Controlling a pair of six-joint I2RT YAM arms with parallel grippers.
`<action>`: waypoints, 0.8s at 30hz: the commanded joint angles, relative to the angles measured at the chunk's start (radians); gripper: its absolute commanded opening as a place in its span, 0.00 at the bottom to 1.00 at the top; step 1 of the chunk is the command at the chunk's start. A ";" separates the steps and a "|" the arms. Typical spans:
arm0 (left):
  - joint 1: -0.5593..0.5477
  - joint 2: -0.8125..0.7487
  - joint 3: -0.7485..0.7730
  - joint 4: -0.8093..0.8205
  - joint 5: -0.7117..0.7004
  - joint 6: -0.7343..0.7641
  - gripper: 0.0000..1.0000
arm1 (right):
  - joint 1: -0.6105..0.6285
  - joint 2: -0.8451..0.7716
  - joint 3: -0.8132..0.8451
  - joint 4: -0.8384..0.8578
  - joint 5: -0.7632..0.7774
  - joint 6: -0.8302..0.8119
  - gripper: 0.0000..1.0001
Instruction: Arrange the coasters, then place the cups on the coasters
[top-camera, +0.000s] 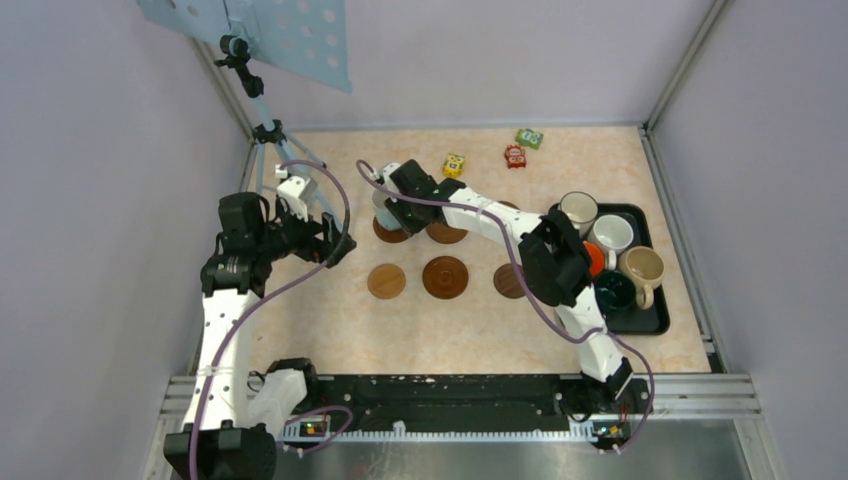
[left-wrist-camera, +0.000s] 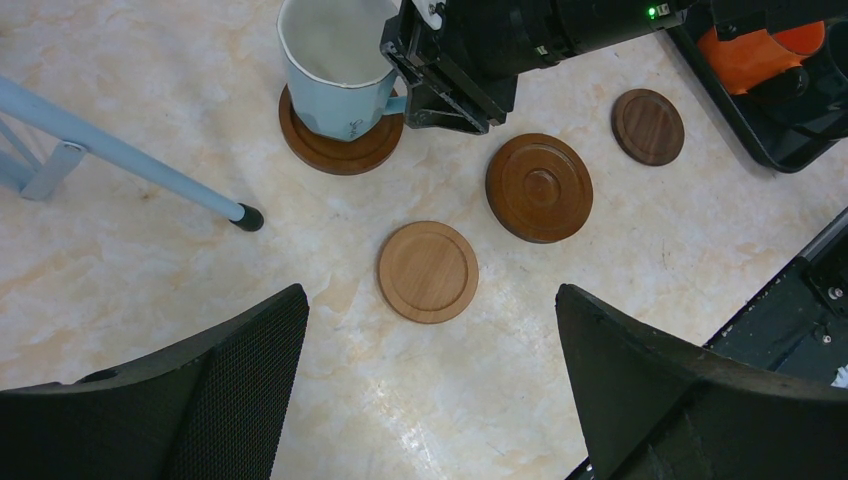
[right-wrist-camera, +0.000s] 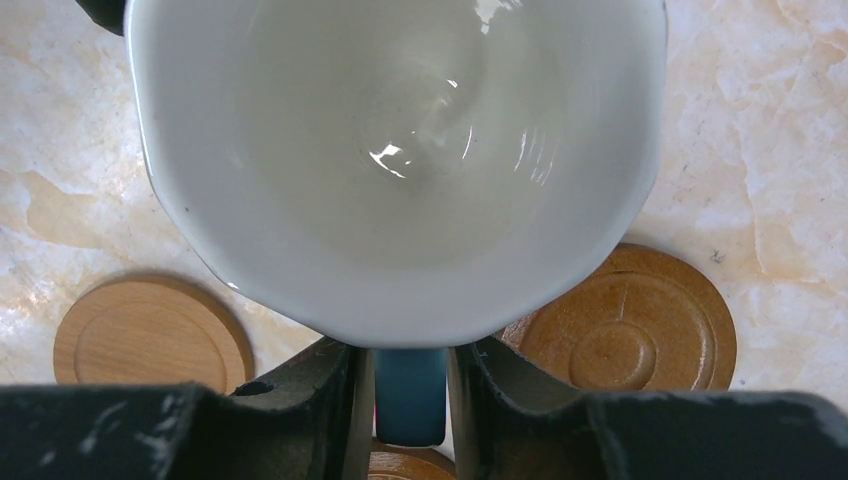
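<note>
Light blue mug (right-wrist-camera: 400, 150) overfills the right wrist view — rim cropped above.

The left arm (top-camera: 225, 300) stands bent at the near left. The left claw (left-wrist-camera: 430, 400) hangs over the table (left-wrist-camera: 120, 260), its fingers (left-wrist-camera: 200, 400) spread wide apart. The right arm (top-camera: 500, 225) reaches far across to the left. The right claw (right-wrist-camera: 410, 375) has its fingers (right-wrist-camera: 300, 420) close on both sides of a cup (right-wrist-camera: 400, 150) handle. I can't tell if they squeeze it.
</note>
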 joint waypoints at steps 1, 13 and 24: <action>0.005 0.002 0.020 0.027 0.021 0.011 0.99 | 0.017 -0.043 0.008 0.002 -0.007 0.013 0.31; 0.006 0.000 0.015 0.028 0.021 0.011 0.99 | 0.017 -0.081 -0.015 -0.013 -0.006 0.011 0.55; 0.005 0.023 0.025 0.005 0.079 0.044 0.99 | -0.050 -0.233 -0.071 -0.150 -0.162 -0.078 0.66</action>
